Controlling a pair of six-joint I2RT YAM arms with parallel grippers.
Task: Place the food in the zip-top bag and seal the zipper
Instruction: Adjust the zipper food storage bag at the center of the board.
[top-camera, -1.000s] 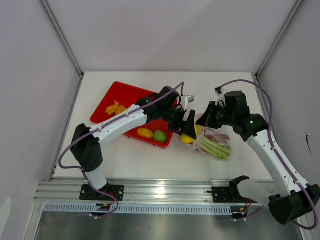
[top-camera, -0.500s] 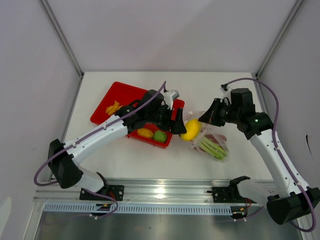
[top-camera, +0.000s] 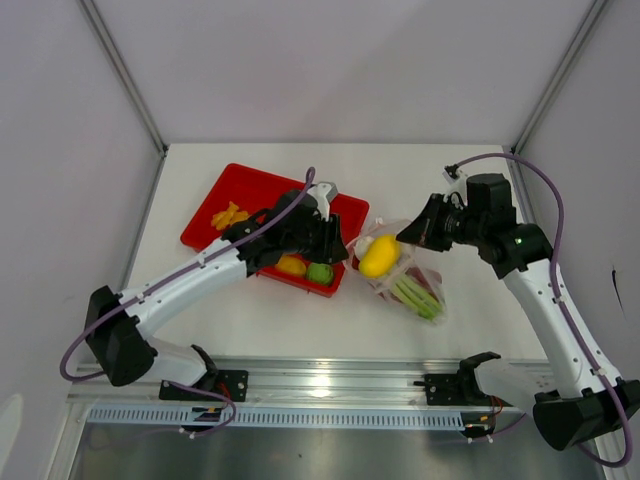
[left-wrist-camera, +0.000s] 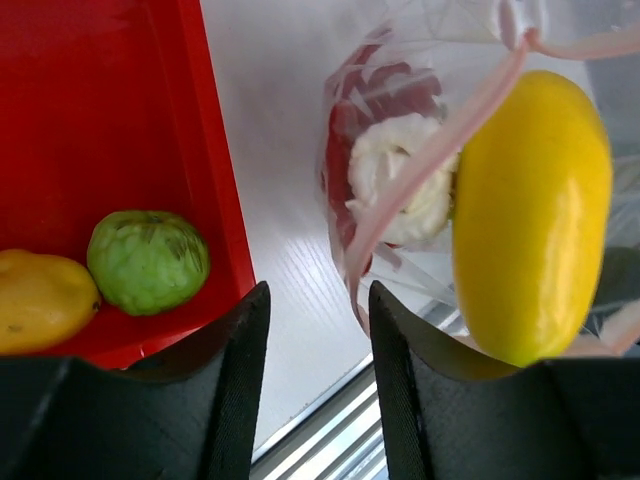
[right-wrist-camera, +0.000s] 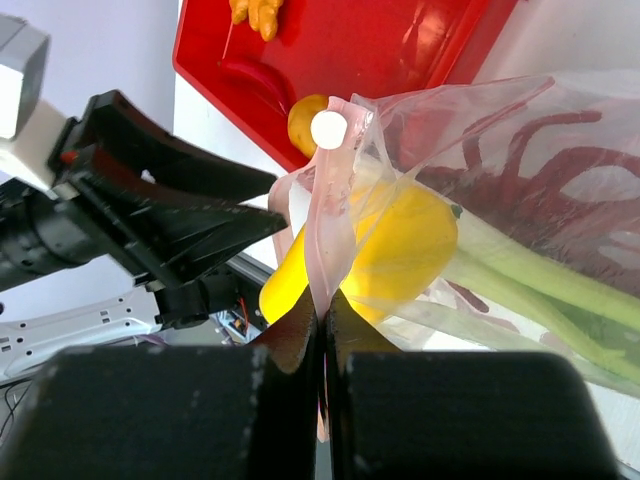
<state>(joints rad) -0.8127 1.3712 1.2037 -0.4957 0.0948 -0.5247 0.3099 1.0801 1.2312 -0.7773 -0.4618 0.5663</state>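
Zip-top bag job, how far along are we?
Done: leek and garlic are in the zip-top bag. In hand: right gripper holds the zipper; a yellow fruit sits in the mouth. Left: green fruit, other yellow fruit, orange piece on the tray, then sealing.

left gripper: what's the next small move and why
Probably close the left gripper on the bag's rim to help hold the bag open. Its jaws stand apart and empty beside the tray wall, a yellow fruit already sits in the zip-top bag mouth, and the right gripper pinches the zipper, holding it open.
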